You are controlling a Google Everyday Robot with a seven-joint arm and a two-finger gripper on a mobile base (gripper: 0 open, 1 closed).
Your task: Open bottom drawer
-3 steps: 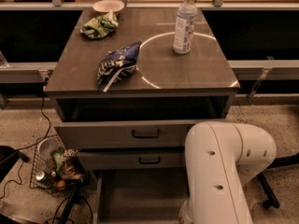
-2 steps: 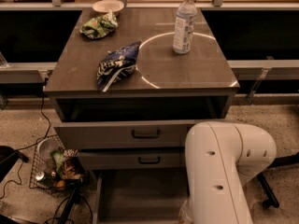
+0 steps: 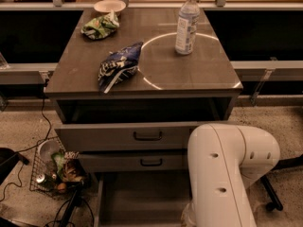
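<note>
The bottom drawer (image 3: 142, 200) stands pulled out at 6 o'clock. The white arm (image 3: 227, 174) at 5 o'clock hides the gripper; I cannot tell its grip.

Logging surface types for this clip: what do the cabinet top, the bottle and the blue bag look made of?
Cabinet top: probably laminate, smooth semi-gloss; it mirrors a bright ring. Bottle: clear plastic, see-through, white cap. Blue bag: crinkled plastic film, creased and shiny. The gripper is not in view; only the white arm shows, lower right.

High camera looks down over the arm (image 3: 227, 174) at the cabinet (image 3: 199, 74); claw unseen.
</note>
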